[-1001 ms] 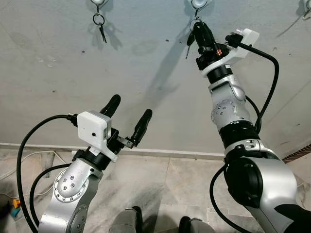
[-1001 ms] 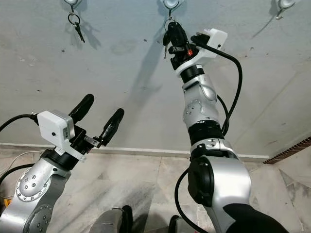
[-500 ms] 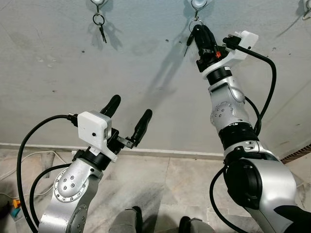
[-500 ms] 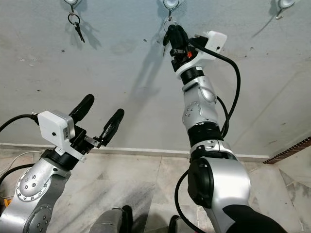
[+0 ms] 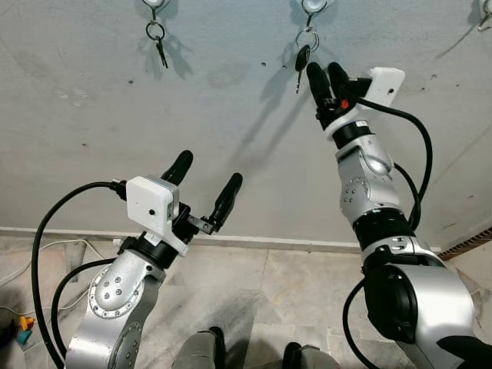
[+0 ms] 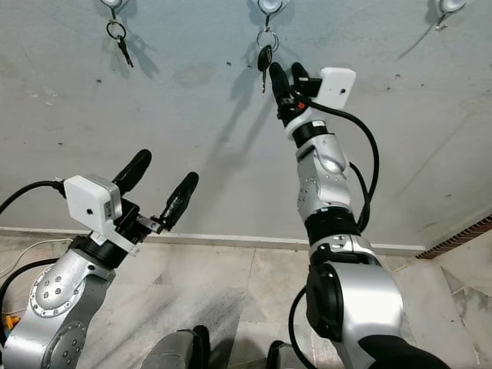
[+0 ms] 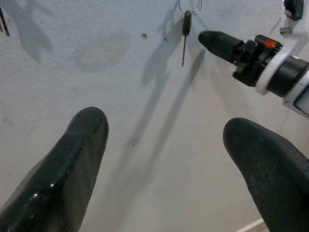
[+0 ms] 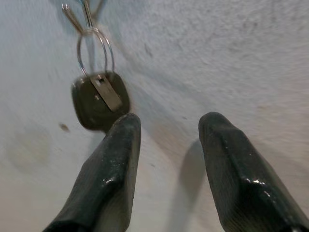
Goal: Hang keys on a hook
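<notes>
A black-headed key (image 5: pixel 302 58) on a metal ring (image 5: pixel 308 39) hangs from the middle wall hook (image 5: pixel 313 6). My right gripper (image 5: pixel 327 75) is raised just below and to the right of it, open, with nothing between its fingers. In the right wrist view the key head (image 8: pixel 99 99) and ring (image 8: pixel 94 50) hang free beside one fingertip (image 8: pixel 123 130). My left gripper (image 5: pixel 205 181) is held low in front of the wall, open and empty. The left wrist view shows the same hanging key (image 7: pixel 185 34) with the right gripper's fingers (image 7: pixel 219 43) near it.
Another key on a ring (image 5: pixel 157 40) hangs from the left hook (image 5: pixel 154 4). A third hook (image 5: pixel 484 14) sits at the far right on the grey wall. A pale skirting strip (image 5: pixel 261 243) runs below, above a tiled floor (image 5: pixel 246 292). Cables (image 5: pixel 23 269) lie at the left.
My right gripper was shut on the key at the middle hook; it has opened and drawn back down and to the right. The key now hangs free. The left arm barely moved.
</notes>
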